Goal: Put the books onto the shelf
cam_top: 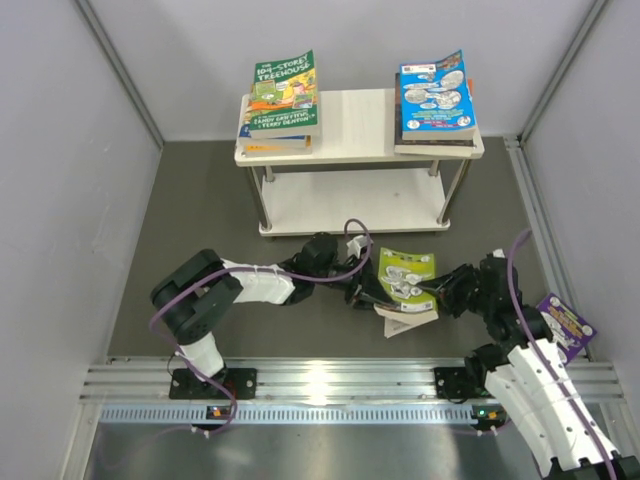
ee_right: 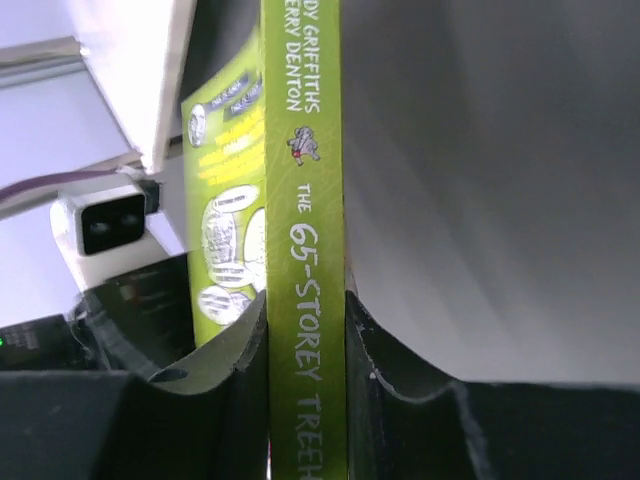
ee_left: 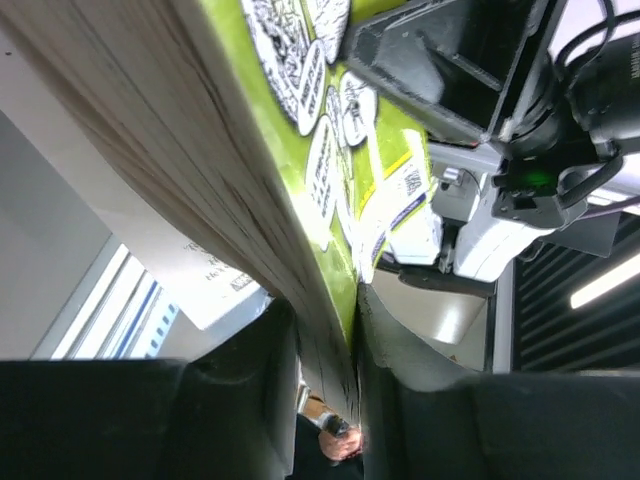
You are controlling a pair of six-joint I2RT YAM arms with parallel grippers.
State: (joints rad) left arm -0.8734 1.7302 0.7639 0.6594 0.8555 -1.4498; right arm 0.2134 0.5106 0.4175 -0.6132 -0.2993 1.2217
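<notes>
A lime book (cam_top: 405, 272) hangs above the dark floor in front of the shelf (cam_top: 358, 128), held from both sides. My left gripper (cam_top: 372, 295) is shut on its page edge; in the left wrist view the lime book (ee_left: 330, 150) runs down between the fingers of the left gripper (ee_left: 335, 350). My right gripper (cam_top: 437, 290) is shut on the spine; in the right wrist view the lime book (ee_right: 305, 200) stands pinched in the right gripper (ee_right: 307, 350). On the top board lie a green-covered stack (cam_top: 283, 95) at the left and a blue-covered stack (cam_top: 434, 95) at the right. A purple book (cam_top: 565, 325) lies beside the right arm.
The shelf's lower board (cam_top: 350, 205) shows nothing on it. Grey walls close in the left, back and right. A metal rail (cam_top: 340, 380) with both arm bases runs along the near edge.
</notes>
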